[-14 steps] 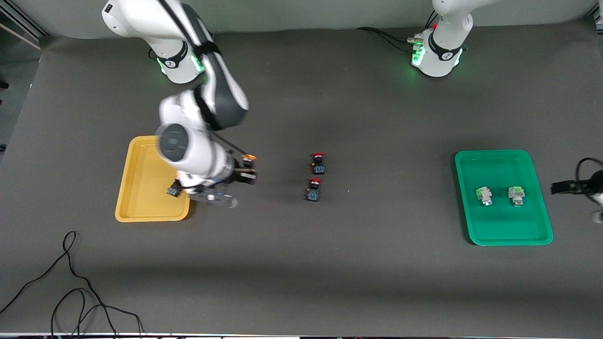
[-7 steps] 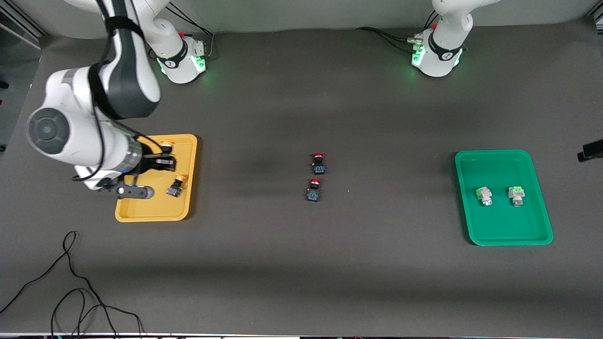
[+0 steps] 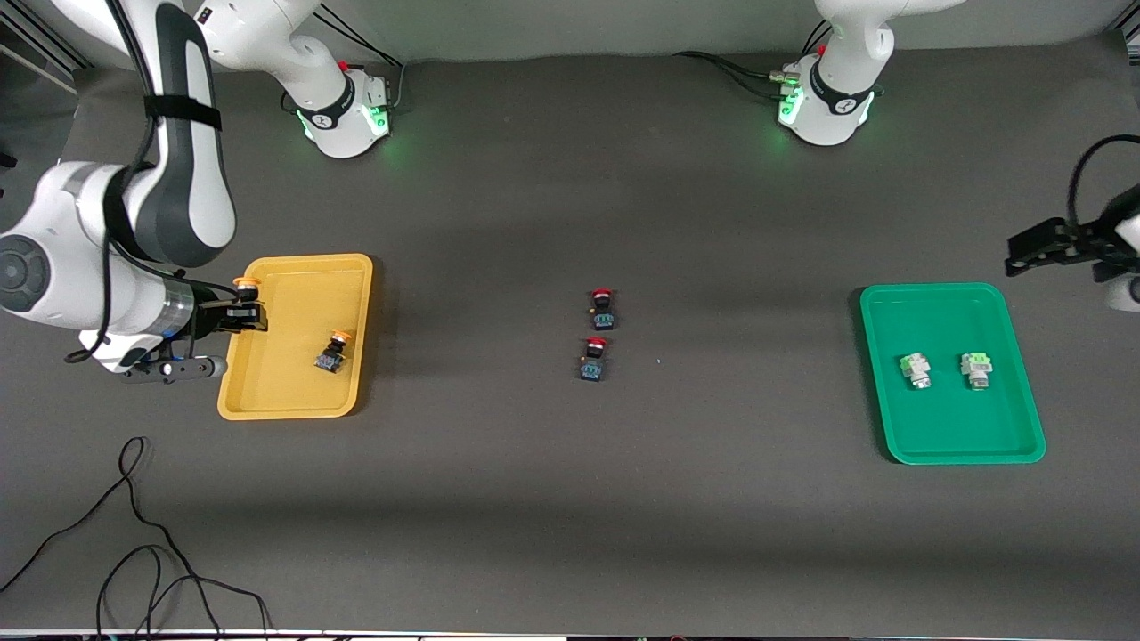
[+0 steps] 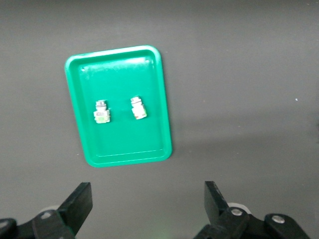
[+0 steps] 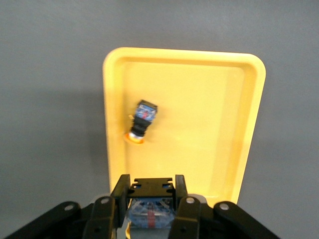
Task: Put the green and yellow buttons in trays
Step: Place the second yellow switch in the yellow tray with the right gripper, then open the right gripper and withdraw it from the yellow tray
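Dark table (image 3: 534, 499), right tool (image 3: 242, 313) gripping yellow button (image 3: 246, 285) over yellow tray (image 3: 294, 405), left tool (image 4: 148, 206) open.

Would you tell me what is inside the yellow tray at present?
One yellow-capped button lies inside the yellow tray. The right gripper holds a second above its edge; nothing appears covered.

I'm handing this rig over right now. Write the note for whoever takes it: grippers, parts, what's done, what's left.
Right gripper: jaws shut on a yellow-capped, black-bodied push-button, over the edge of the shallow yellow plastic tray at the right arm's end.
Left gripper: jaws open, holding nothing, moving above the table by the shallow green plastic tray.
Done: two pale-green-capped buttons lie in the green tray; one yellow-capped button lies in the yellow tray.
Left: release the held button into the yellow tray. The two red-capped buttons mid-table stay put.
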Robot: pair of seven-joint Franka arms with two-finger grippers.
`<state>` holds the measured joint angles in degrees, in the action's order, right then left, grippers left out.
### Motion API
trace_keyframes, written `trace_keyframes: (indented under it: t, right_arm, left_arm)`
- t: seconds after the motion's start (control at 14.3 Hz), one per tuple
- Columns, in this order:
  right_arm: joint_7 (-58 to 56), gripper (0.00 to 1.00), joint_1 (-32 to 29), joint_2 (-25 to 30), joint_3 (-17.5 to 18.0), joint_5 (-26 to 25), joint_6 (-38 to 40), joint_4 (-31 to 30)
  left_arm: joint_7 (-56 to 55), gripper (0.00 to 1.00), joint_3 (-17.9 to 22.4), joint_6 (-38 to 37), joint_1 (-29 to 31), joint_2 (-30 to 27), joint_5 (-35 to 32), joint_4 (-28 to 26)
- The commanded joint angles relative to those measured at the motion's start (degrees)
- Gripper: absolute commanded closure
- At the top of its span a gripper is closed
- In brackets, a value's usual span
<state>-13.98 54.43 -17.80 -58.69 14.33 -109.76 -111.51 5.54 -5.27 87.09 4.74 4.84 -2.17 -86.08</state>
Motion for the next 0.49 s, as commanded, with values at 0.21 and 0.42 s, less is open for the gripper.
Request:
trace_keyframes:
  t: [0.21, 0.42]
  right_arm:
    - [-3.78, 1.00, 1.65, 1.27, -0.38, 0.08, -24.58, -19.43]
    - [-3.86, 1.00, 1.47, -0.04, 0.06, 0.34, -31.28, -22.43]
  left_arm:
    - [-4.92, 0.00, 6.84, 0.98, -10.27, -3.43, 0.94, -2.95]
    - [-5.18, 0.00, 6.85, 1.06, -10.80, -4.67, 1.82, -4.00]
